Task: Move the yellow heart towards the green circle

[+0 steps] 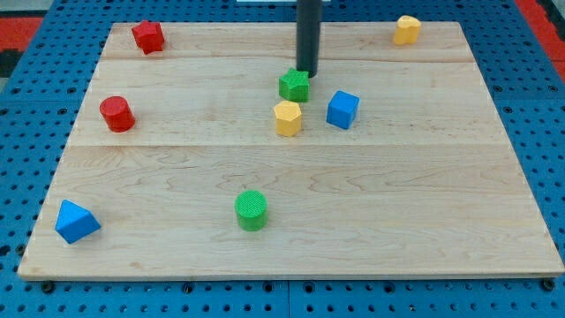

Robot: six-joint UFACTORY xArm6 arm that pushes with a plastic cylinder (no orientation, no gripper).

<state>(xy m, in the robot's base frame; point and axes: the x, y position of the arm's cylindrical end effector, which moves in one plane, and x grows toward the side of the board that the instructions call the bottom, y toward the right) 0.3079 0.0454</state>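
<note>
My tip [307, 72] touches a green star-shaped block [295, 85], holding nothing; the yellow heart-shaped block [407, 29], orientation unclear, sits far from the green circular block [252, 209] on the pale wooden board [397, 203].

No readable text, labels, brands or numbers anywhere in frame. Wooden board [441, 203] unmarked, plain grain only; the coloured blocks carry no print. Blue pegboard surround [547, 132] shows holes only, no signs.
</note>
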